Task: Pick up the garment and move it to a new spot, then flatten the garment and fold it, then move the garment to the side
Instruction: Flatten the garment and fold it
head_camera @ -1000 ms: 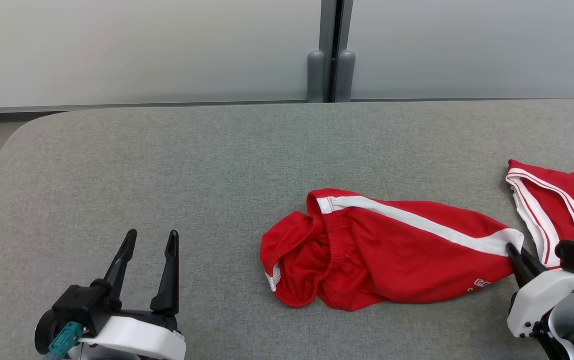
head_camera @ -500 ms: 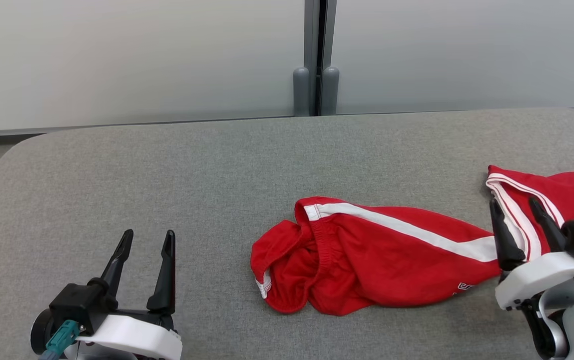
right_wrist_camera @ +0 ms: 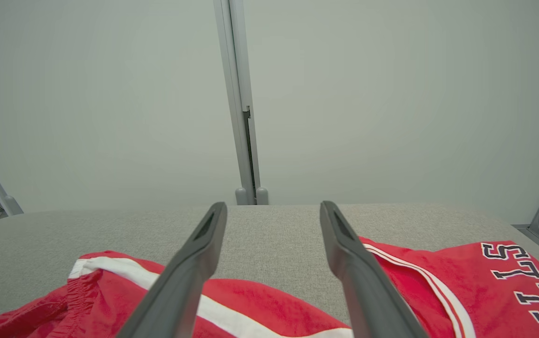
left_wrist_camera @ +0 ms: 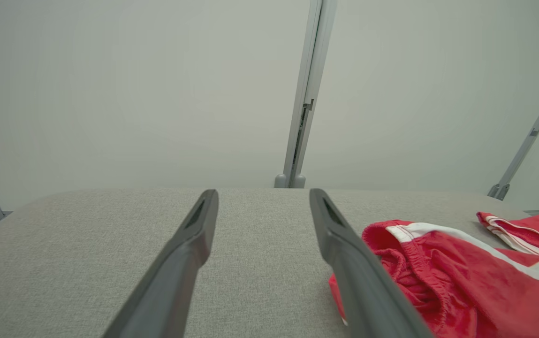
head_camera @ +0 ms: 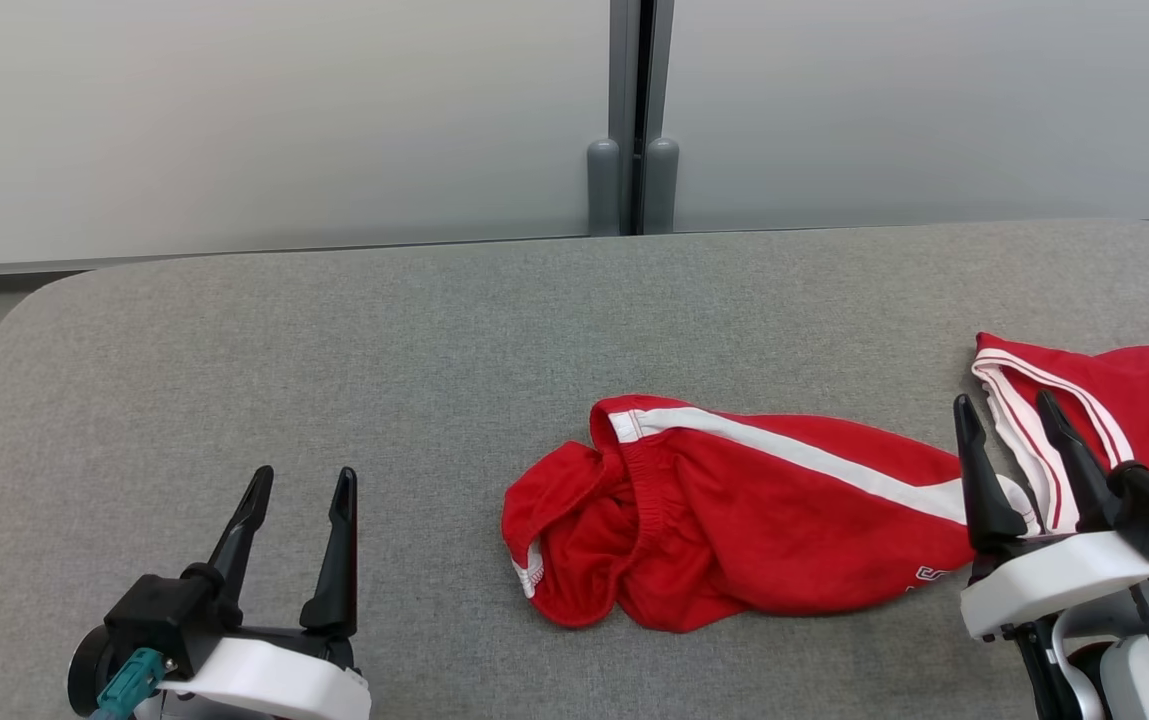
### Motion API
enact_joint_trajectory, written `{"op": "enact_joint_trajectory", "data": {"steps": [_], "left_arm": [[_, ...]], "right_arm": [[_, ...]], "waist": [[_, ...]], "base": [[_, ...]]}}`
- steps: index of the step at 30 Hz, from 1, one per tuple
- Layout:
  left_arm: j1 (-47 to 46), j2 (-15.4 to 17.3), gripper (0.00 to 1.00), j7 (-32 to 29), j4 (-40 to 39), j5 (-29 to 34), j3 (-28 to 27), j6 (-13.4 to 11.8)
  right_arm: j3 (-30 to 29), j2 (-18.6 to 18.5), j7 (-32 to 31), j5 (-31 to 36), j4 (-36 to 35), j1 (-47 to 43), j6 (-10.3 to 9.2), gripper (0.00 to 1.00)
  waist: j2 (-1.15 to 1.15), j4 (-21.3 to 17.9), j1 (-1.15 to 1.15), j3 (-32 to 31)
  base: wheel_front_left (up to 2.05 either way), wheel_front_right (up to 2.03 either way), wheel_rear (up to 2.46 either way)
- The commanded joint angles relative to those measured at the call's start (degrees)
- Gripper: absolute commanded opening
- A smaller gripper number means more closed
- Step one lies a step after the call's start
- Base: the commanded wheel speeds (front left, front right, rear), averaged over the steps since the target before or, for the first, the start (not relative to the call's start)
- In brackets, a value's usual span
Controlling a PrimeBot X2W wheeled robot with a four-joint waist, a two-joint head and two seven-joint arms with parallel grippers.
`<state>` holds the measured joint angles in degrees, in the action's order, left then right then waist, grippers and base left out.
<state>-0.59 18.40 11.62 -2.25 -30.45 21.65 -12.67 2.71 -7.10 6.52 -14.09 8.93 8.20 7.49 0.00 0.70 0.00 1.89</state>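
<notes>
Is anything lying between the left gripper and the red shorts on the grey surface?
Nothing visible. Bare grey surface lies between the open left gripper and the red shorts. The open right gripper sits at the shorts' other end, beside the red jersey.

The left claw at seven o'clock and right claw at four o'clock share tapered black fingers, white housings and teal cable plugs.
</notes>
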Motion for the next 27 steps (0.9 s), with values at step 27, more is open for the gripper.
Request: {"op": "enact_joint_trajectory", "data": {"steps": [27], "left_arm": [[-24.53, -5.89, 1.00, -32.99, 15.66, -21.64, 7.96, 15.90]], "right_arm": [[-0.22, -0.20, -0.16, 0.79, -2.30, 5.09, 0.02, 1.00]], "waist": [[0.00, -8.66, 0.00, 10.15]], "base": [[0.00, 0.00, 0.00]]}}
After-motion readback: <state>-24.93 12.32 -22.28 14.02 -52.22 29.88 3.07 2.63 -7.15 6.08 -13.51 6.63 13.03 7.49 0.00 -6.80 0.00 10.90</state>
